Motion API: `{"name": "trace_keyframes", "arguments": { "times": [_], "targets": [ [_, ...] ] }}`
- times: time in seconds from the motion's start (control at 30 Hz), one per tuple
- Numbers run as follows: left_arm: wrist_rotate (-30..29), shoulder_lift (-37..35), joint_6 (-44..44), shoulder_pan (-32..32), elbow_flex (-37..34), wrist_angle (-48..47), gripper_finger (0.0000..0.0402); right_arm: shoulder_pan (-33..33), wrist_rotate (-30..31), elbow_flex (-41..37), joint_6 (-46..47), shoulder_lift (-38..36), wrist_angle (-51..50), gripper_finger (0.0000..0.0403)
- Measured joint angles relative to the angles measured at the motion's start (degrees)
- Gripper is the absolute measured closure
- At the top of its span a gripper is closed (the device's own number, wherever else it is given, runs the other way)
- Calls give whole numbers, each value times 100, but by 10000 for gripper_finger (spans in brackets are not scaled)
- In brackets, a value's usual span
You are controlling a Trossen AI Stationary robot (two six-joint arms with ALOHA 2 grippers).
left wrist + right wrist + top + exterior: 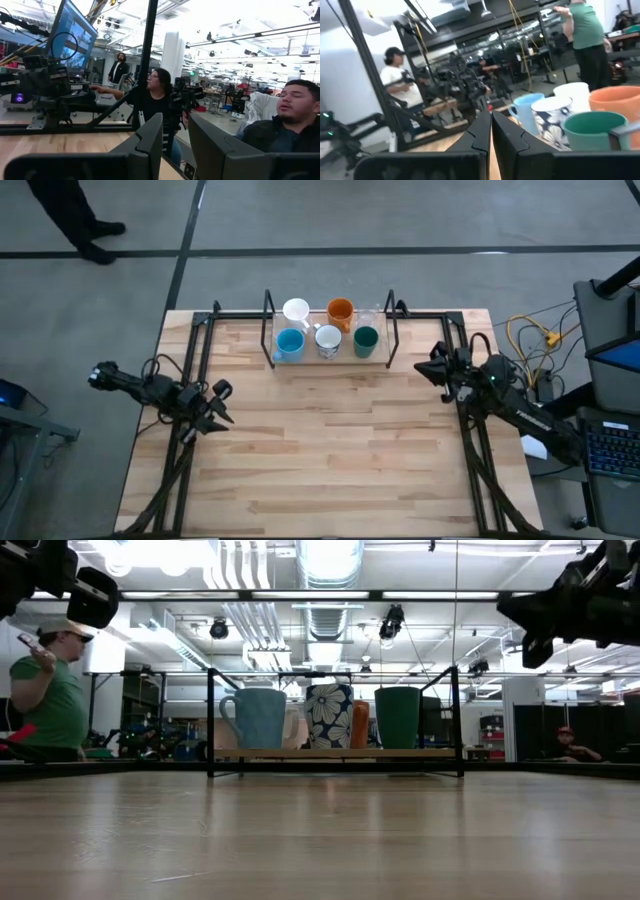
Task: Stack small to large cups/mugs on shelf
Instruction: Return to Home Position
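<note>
Left gripper (218, 402) fingers stand apart, right gripper (436, 365) fingers together, each at its own side of the table (330, 460). I read the shelf (310, 362) with its long axis left-to-right; cups (328, 340) stand upright on it, mouths up.

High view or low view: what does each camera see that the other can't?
Only the high view shows all of the white mug standing behind the blue mug on the shelf. Only the low view shows the flowers on the patterned mug and a person in green. Both show the blue mug, orange cup, green cup, and the left gripper and right gripper out at the sides of the table.
</note>
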Motion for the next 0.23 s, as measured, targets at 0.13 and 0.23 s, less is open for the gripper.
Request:
{"name": "trace_keyframes", "arguments": {
  "times": [0.13,0.23],
  "targets": [
    [0,0,33,0,0,3,322,-56,6,2,-257,20,-185,394],
    [0,6,-4,0,0,-3,322,-56,6,2,-221,31,-282,394]
  ]
}}
